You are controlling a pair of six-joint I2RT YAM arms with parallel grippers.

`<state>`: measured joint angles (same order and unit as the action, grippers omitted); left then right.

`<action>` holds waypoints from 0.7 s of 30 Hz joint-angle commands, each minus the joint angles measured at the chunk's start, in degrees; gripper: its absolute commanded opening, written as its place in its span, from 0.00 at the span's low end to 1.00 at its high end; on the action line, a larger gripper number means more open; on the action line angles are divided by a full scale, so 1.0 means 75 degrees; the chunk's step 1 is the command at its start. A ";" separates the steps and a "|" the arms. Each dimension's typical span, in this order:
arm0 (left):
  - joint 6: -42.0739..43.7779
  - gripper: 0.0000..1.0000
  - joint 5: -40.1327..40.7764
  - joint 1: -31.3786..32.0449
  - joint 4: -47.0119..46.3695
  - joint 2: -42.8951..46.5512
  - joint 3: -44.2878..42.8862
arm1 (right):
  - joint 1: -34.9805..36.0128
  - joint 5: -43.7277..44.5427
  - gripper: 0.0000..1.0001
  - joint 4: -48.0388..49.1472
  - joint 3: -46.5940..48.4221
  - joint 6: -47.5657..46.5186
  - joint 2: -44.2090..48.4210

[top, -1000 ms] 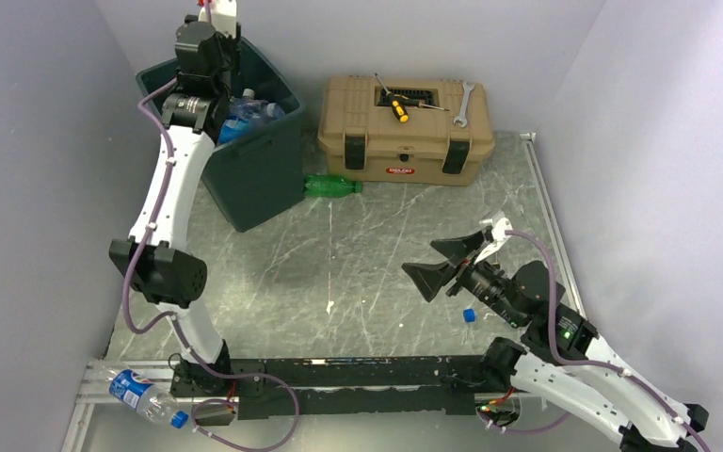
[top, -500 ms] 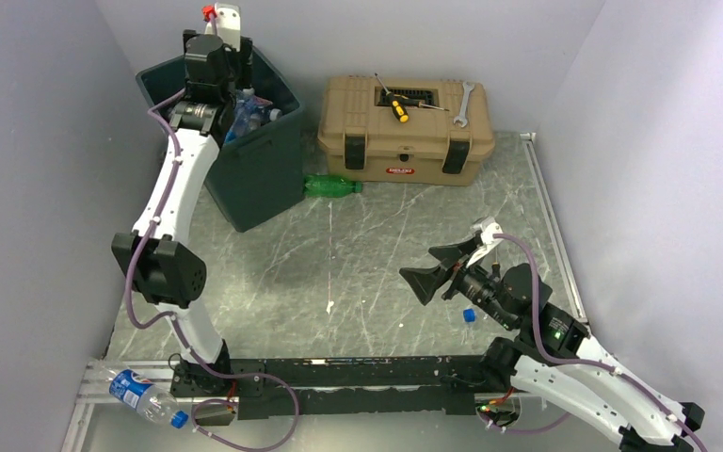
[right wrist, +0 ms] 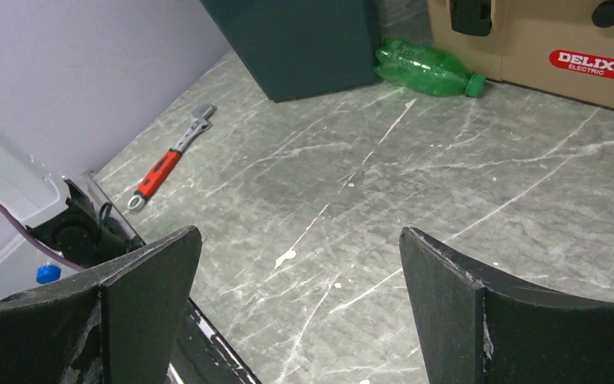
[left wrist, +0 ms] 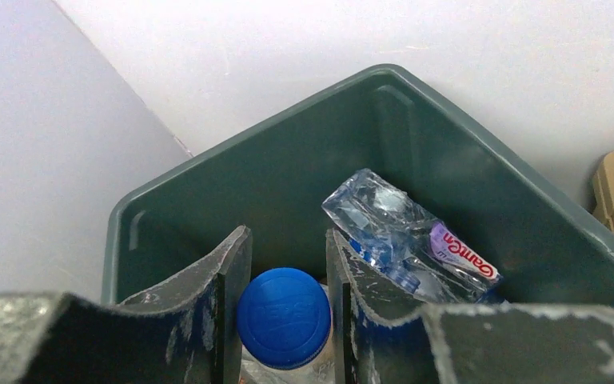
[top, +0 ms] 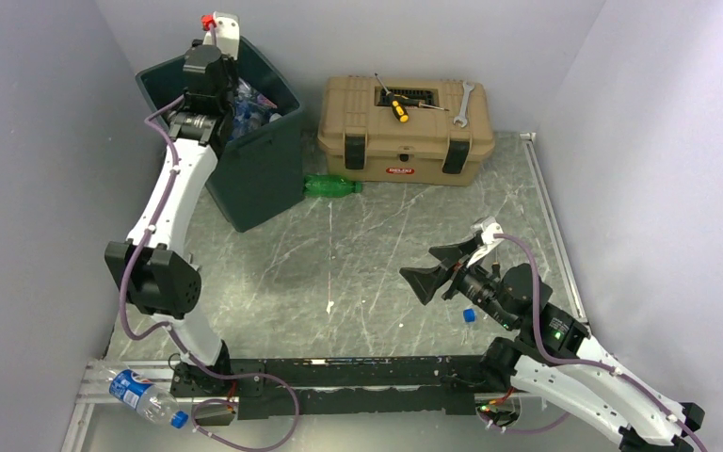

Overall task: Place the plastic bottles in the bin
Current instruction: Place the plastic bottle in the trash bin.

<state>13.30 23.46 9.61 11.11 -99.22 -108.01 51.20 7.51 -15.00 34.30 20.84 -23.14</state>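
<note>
Over the bin (left wrist: 304, 168), my left gripper (left wrist: 288, 240) is closed to a narrow gap on a blue-capped bottle (left wrist: 284, 318), not yet let go; beneath it lies a crushed clear bottle (left wrist: 400, 232), so the bin already holds some; my right gripper (right wrist: 297, 234) hangs spread wide and empty above the table (right wrist: 448, 208); I judge most of the work done, yet a green bottle (right wrist: 424, 68) lies at the bin's foot, and a blue-labelled bottle (top: 143, 395) rests beside my left base.
</note>
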 commanded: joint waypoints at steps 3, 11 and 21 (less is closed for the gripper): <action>0.0162 0.00 0.0287 -0.0039 -0.1373 0.1139 0.0300 | 0.0041 0.0171 1.00 0.0264 0.0042 0.0069 0.0022; 0.1983 0.00 0.0791 -0.0033 -0.3477 0.1432 0.2155 | 0.0041 0.0097 1.00 0.0363 -0.0038 0.0033 0.0007; 0.1575 0.99 -0.1030 -0.0086 -0.3427 0.1903 0.2993 | 0.0042 0.0101 1.00 0.0211 0.0043 0.0079 0.0111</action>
<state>28.80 19.86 9.54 -17.80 -86.72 -81.65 51.20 7.49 -14.98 34.06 21.04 -23.03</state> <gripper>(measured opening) 0.736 0.994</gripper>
